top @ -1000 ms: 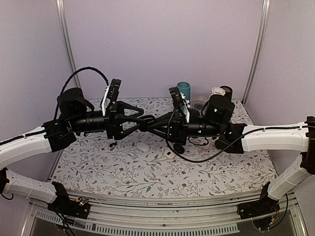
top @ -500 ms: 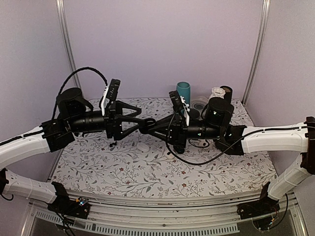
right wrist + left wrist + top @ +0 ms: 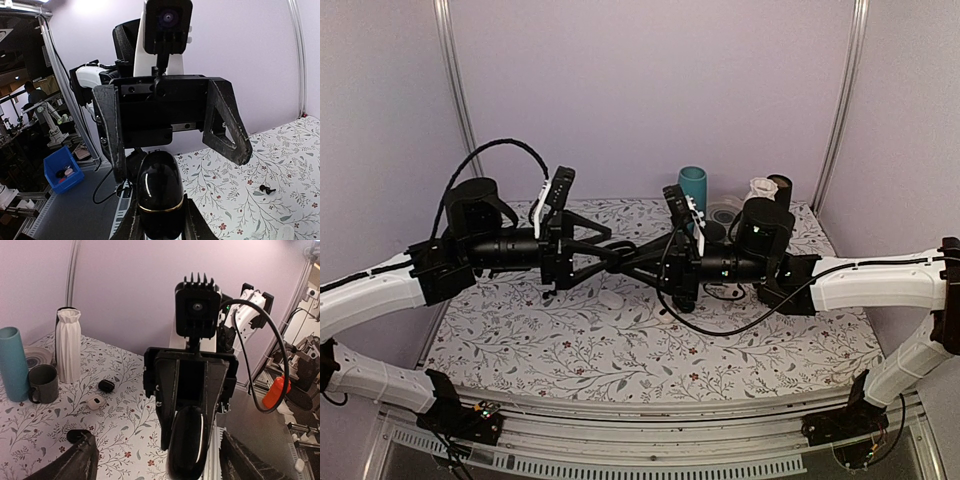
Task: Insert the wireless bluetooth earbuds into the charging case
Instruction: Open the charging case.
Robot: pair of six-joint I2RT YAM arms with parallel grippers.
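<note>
A glossy black oval charging case (image 3: 159, 192) with a thin gold seam is held above the table, my right gripper (image 3: 161, 220) shut on its lower half. Its lid looks closed. In the left wrist view the same case (image 3: 187, 440) points toward the camera. My left gripper (image 3: 160, 462) faces it with its jaws open wide to either side, touching nothing. In the top view both grippers meet mid-table, left (image 3: 605, 257) and right (image 3: 628, 252). One tiny dark earbud (image 3: 265, 189) lies on the floral cloth beyond.
A teal cylinder (image 3: 12, 362), a grey mug (image 3: 42, 384) and a white ribbed vase (image 3: 68, 345) stand at the back right. A small black case (image 3: 106, 385) and a small white case (image 3: 95, 401) lie near them. A white object (image 3: 610, 298) lies under the grippers.
My left gripper's jaws have spread wider and the left arm has edged right. The right arm held still with the case.
</note>
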